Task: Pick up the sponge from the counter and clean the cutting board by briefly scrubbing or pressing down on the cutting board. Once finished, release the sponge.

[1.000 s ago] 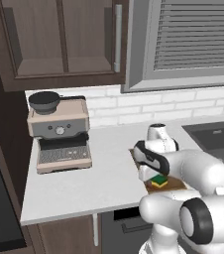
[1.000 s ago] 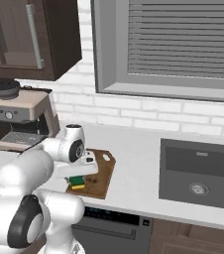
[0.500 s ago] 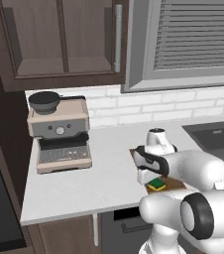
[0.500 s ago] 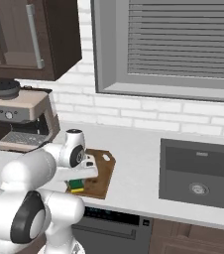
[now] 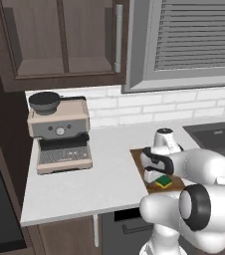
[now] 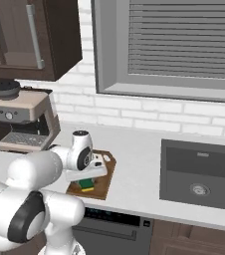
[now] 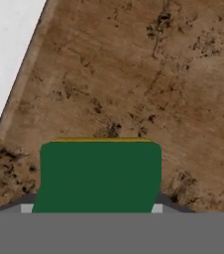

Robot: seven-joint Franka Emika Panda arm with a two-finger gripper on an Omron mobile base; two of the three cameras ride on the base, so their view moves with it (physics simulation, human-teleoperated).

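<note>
hidden: the thin dark brown wooden cutting board is partly covered by the white arm in both base views; its far end is cut off in the hand view, but its pale slot can be made out in the right base view.
gripper: the white two-finger gripper hangs over the board, fingertips mostly masked by the sponge.
jaws: closed on the sponge's two sides, tips peeking out at either flank in the hand view.
sponge: small rectangular sponge, yellow body with dark green scrub layer, green face toward the camera, a thin yellow edge behind; it sits on the board near its front.
board texture: mottled, speckled grain.
table: broad matte light grey-white table carries the board.
beside: beige espresso machine, well apart to the left.
</note>
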